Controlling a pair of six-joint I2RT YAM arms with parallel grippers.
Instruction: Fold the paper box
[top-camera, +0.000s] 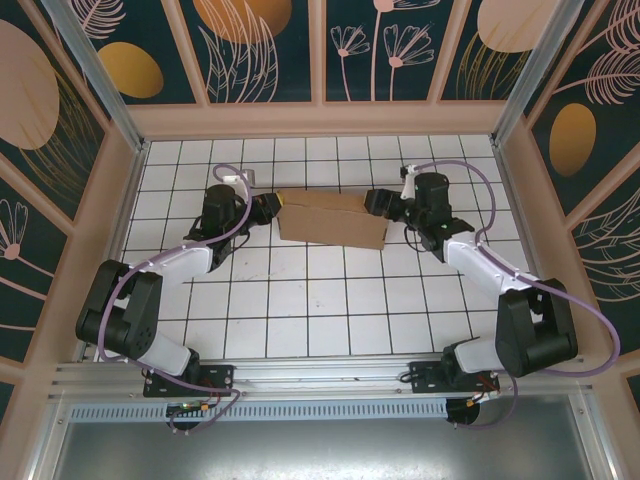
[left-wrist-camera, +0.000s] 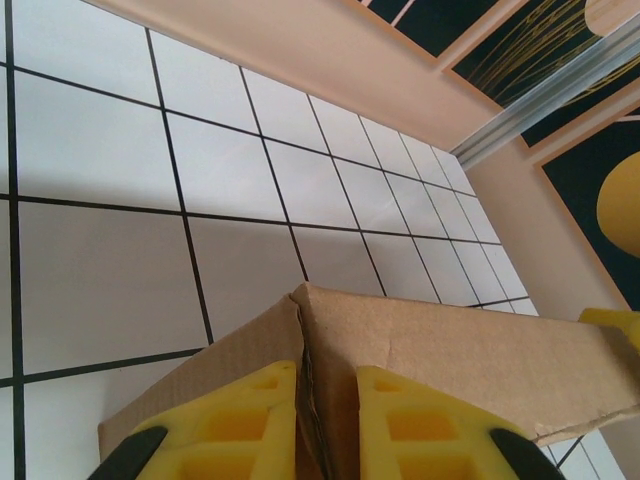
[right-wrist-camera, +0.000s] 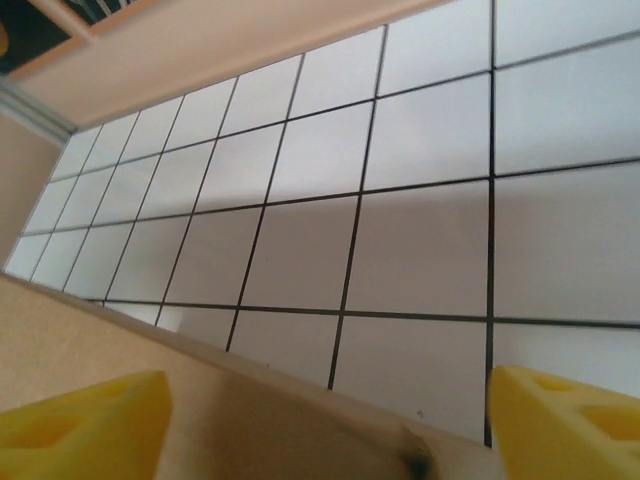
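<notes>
A table of white square tiles (top-camera: 320, 300) with dark grout lines lay inside a pale wooden surround (top-camera: 320, 120). Above it stood wall panels (top-camera: 260, 45) painted dark teal with orange discs and pale leaf outlines, split by aluminium posts (top-camera: 95, 70). A metal rail (top-camera: 320, 373) ran along the near edge

We're over a white tile floor (top-camera: 300, 310) w/ dark grout, evenly lit, soft shadows only. Tan rim (top-camera: 320, 120) on three sides. Above it we've got dark teal wall panels (top-camera: 268, 60) w/ pale leaf & flower outlines and orange blobs. Alu posts (top-camera: 92, 70) at the back corners, alu rail (top-camera: 320, 378) along the near edge, grey sheet (top-camera: 320, 450) below.
</notes>
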